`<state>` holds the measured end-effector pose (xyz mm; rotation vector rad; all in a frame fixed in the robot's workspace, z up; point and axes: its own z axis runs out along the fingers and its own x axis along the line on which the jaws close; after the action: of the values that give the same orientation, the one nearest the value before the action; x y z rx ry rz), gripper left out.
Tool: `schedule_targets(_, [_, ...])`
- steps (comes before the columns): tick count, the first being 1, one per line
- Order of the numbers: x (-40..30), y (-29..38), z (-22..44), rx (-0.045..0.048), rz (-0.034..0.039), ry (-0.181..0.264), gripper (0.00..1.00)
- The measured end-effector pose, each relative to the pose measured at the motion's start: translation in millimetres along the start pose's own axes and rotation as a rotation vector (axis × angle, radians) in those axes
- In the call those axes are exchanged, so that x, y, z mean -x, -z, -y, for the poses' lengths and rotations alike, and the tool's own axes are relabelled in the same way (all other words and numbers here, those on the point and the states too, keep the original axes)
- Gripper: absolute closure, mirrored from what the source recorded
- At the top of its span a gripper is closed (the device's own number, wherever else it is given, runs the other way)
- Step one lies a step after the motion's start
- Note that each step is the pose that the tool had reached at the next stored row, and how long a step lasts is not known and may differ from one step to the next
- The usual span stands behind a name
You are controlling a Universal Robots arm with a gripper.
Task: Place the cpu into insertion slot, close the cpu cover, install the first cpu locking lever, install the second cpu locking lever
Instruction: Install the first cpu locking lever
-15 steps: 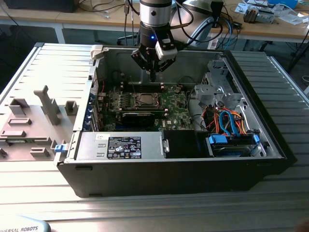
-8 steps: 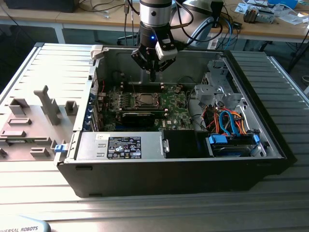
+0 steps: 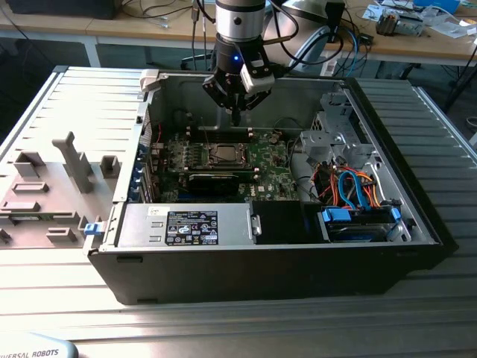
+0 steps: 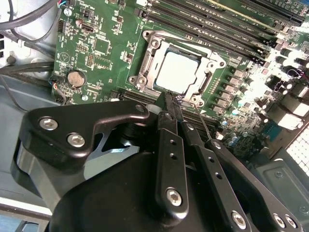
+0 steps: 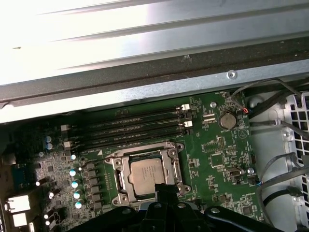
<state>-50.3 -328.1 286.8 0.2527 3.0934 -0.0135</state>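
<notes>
With fingers pinched together and nothing visibly held, the end effector [image 4: 170, 102] hangs over the rim of the cpu cover [image 4: 148, 53], the cpu [image 4: 177, 72] lying just beyond its tips

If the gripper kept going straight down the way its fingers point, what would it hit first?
Probably the edge of the cpu cover framing the cpu: the gripper hangs over that rim. Depth is unclear, so it could land on the motherboard just beside it.

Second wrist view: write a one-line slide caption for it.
Gripper at the edge of the closed cpu cover, cpu seated in its window, on the green motherboard.
</notes>
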Motion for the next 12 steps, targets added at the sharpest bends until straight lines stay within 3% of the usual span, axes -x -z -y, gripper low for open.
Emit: schedule_targets(12, [0.0, 0.0, 0.0, 0.0011, 0.0001, 0.029, 0.89])
